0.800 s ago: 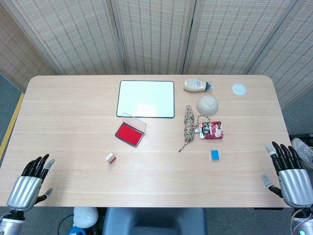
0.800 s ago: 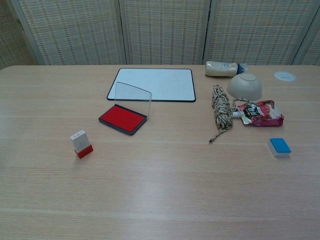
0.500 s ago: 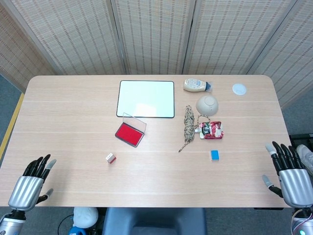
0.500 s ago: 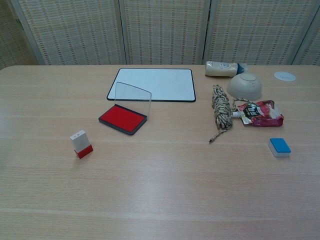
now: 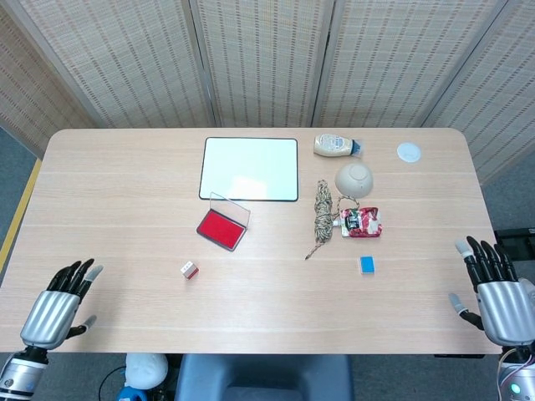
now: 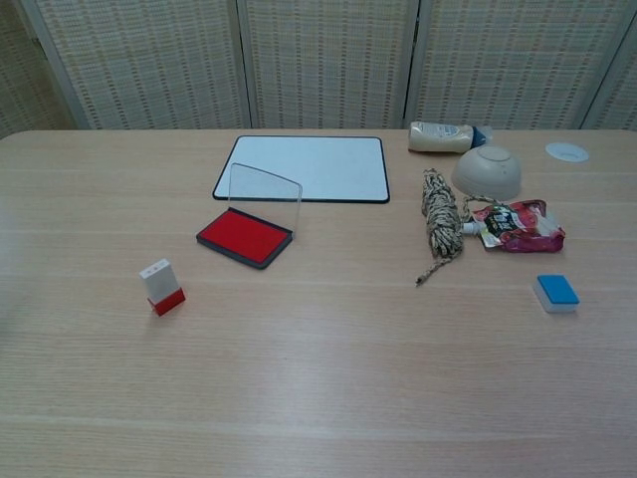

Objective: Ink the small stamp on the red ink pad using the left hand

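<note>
The small stamp [image 5: 190, 270] [image 6: 162, 286], white with a red base, stands upright on the table's near left part. The red ink pad [image 5: 221, 228] [image 6: 244, 237] lies beyond it to the right, its clear lid [image 6: 265, 196] raised behind it. My left hand [image 5: 58, 308] hovers at the table's near left corner, fingers spread, holding nothing, well to the left of the stamp. Only the head view shows my right hand [image 5: 497, 288], at the near right edge, likewise spread and holding nothing.
A whiteboard [image 5: 250, 168] lies behind the ink pad. To the right are a rope bundle [image 5: 321, 213], an upturned bowl [image 5: 354, 178], a red packet [image 5: 361, 222], a bottle on its side [image 5: 336, 145], a blue-topped block [image 5: 367, 265] and a small white disc [image 5: 409, 151].
My left hand has edged a little to the right and nearer the table. The right hand has shifted slightly right. Nothing on the table has moved.
</note>
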`<state>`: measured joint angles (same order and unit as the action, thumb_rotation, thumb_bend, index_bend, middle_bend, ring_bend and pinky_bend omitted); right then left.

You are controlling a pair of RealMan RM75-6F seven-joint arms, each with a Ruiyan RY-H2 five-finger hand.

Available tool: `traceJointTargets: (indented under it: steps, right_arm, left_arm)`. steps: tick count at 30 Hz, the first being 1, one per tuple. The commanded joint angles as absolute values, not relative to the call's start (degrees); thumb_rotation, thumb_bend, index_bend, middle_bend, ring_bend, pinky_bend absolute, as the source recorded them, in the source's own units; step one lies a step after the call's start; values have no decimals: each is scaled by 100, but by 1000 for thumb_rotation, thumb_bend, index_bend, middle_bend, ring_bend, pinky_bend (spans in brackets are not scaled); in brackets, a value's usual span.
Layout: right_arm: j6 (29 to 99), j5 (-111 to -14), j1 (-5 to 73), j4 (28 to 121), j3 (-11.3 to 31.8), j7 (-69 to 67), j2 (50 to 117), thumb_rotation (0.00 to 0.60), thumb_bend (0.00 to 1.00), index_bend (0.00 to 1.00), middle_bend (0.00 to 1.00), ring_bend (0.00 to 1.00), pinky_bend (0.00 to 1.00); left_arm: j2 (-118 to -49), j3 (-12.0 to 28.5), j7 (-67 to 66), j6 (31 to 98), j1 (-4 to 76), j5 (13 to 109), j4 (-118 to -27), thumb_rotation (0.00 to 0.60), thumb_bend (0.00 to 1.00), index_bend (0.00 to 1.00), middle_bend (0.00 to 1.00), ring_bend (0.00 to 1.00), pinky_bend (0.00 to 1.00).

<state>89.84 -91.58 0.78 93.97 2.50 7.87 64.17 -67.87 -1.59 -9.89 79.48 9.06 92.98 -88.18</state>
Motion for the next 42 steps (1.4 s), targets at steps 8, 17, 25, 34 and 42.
traceJointTargets:
  steps: [8,17,25,34,42]
  right_arm:
    - [8867,-9010,141,9409,300,836,6433,600,279,0,0,0,0]
    - [8887,-9012,135,9416,286,804,6411,600,280,0,0,0,0]
    - [9068,-9058,69,9429,300,631,6346,600,280,0,0,0,0]
    - [9141,-9155,36,9423,259,501,6285,600,280,0,0,0,0]
    - [9232,-9207,0,9411,253,391,6243,600,280,0,0,0,0]
  left_arm:
    - [-6705,282,-693,6883,2003,9361,-8913,600,247,77,815,552,457]
    - [-7218,242,-447,5996,2861,9627,-8513,600,247,268,988,720,561]
    - [-7472,235,-713,5380,3278,9382,-8344,600,247,269,988,718,561]
    - [-7781,270,-794,4998,3660,9166,-8109,600,247,284,988,718,561]
    - [-7914,307,-878,4583,3984,8873,-7987,600,322,322,988,718,561]
